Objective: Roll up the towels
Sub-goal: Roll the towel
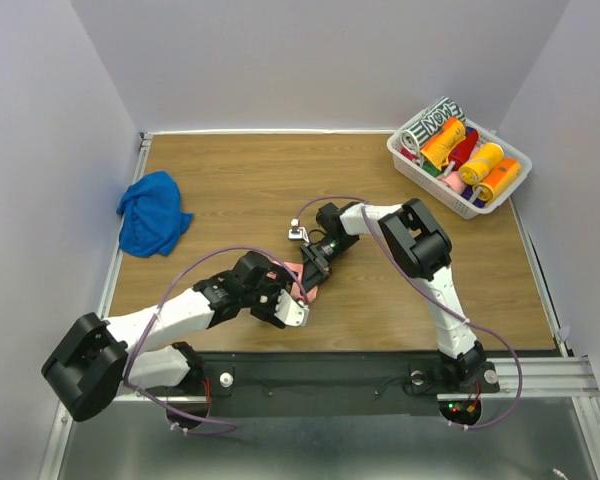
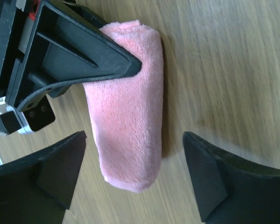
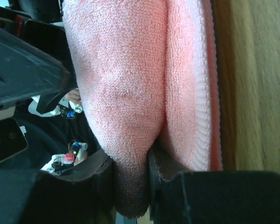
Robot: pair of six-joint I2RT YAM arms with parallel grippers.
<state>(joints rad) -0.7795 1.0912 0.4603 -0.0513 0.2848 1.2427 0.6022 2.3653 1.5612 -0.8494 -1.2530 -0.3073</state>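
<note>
The salmon pink towel lies as a roll on the wooden table, also seen in the top view. My right gripper is shut on one end of the roll; it shows in the top view, and its black finger shows in the left wrist view. My left gripper is open, its fingers on either side of the roll's free end and apart from it; it also shows in the top view. The royal blue towel lies crumpled at the far left.
A white basket with several rolled towels, orange, red and black-and-white, stands at the back right corner. Grey walls close the table on three sides. Purple cables loop over both arms.
</note>
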